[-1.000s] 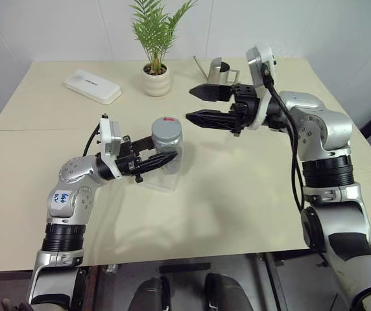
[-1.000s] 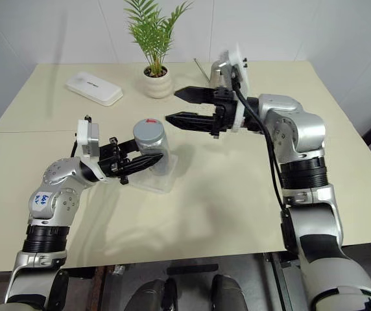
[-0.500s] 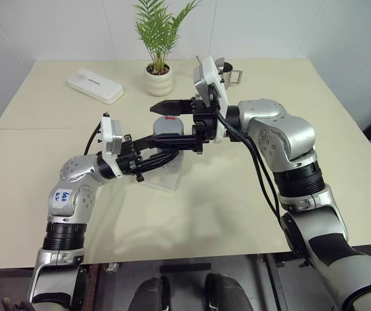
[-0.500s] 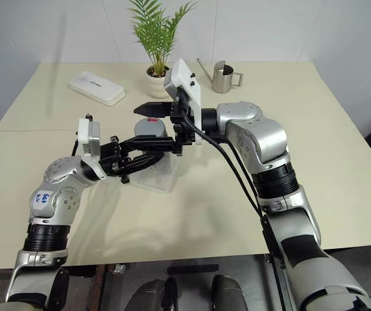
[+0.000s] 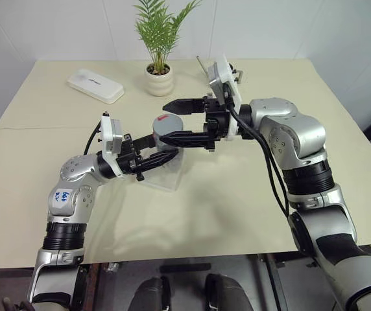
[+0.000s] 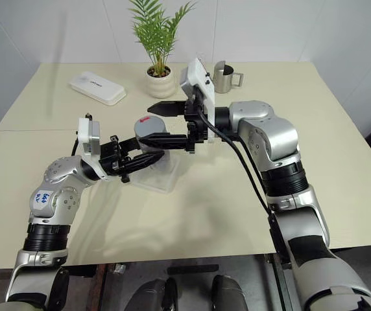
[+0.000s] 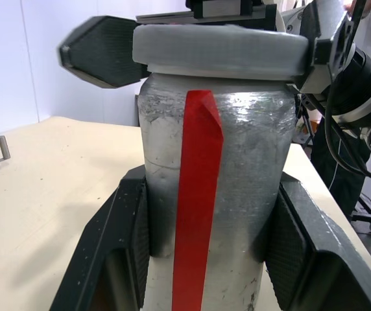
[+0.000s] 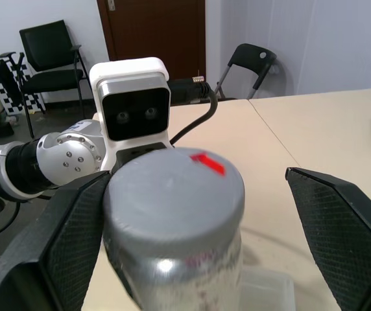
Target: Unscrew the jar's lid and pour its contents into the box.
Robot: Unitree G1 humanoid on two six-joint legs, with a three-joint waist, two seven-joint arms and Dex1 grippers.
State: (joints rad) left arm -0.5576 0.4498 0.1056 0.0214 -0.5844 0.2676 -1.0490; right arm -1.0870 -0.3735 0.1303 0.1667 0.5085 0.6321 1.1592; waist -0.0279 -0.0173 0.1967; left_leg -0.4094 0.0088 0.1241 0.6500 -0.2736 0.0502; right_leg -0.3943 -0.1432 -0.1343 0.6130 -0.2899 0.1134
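Observation:
My left gripper (image 5: pixel 162 158) is shut on the jar (image 7: pixel 211 194), a silver-grey cylinder with a red stripe, and holds it upright. The jar stands over the box (image 5: pixel 161 179), a clear shallow tray on the table. The flat grey lid (image 5: pixel 167 123) sits on top of the jar. My right gripper (image 5: pixel 165 123) comes in level from the right, open, with one finger on each side of the lid. In the right wrist view one finger (image 8: pixel 75 240) is close against the lid (image 8: pixel 172 194), while the other finger (image 8: pixel 341 227) stands well apart. The contents are hidden inside the jar.
A potted plant (image 5: pixel 157 78) and a flat white case (image 5: pixel 95 85) stand at the back of the cream table (image 5: pixel 224 207). A steel jug (image 6: pixel 223 76) stands behind my right wrist.
My right gripper has swung left from beside the jar and sunk a little, so its open fingers now straddle the lid. The left gripper and jar have stayed put.

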